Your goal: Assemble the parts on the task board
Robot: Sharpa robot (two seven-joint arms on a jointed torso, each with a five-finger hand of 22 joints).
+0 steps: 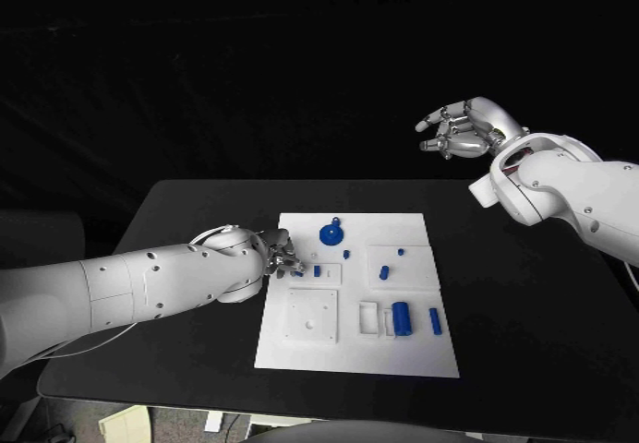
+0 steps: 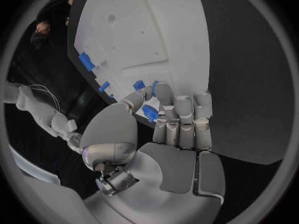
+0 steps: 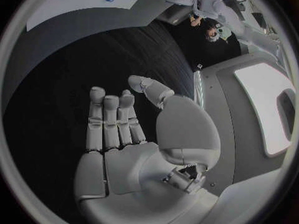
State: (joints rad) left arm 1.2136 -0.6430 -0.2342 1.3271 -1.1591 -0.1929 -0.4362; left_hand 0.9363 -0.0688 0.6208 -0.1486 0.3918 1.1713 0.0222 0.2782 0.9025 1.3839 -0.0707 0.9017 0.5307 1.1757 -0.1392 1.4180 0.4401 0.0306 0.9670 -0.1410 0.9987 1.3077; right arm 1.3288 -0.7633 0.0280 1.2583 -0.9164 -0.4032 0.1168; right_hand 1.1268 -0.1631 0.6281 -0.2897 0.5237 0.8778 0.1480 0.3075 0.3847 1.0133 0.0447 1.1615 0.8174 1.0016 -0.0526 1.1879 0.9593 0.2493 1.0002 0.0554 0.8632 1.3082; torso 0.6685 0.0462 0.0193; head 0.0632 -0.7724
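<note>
While my left hand [image 1: 273,254] pinches a small blue part [image 2: 149,112] at the left edge of the white task board [image 1: 413,355], I see the board lying mid-bench [image 1: 533,351], with a blue disc [image 1: 333,233] and blue pegs [image 1: 401,318] on it. My right hand [image 1: 460,125] hangs raised, fingers loosely apart, empty.

The task board [image 1: 357,346] is a white rectangular plate lying flat mid-desk, with square recesses and raised frames moulded in. Blue parts sit on it: a round disc with a little tab [image 1: 331,233] near the far edge, a small peg [image 1: 383,272] right of centre, and two upright-looking cylinders [image 1: 403,318] side by side toward the near right, the fatter one beside a rectangular frame.
</note>
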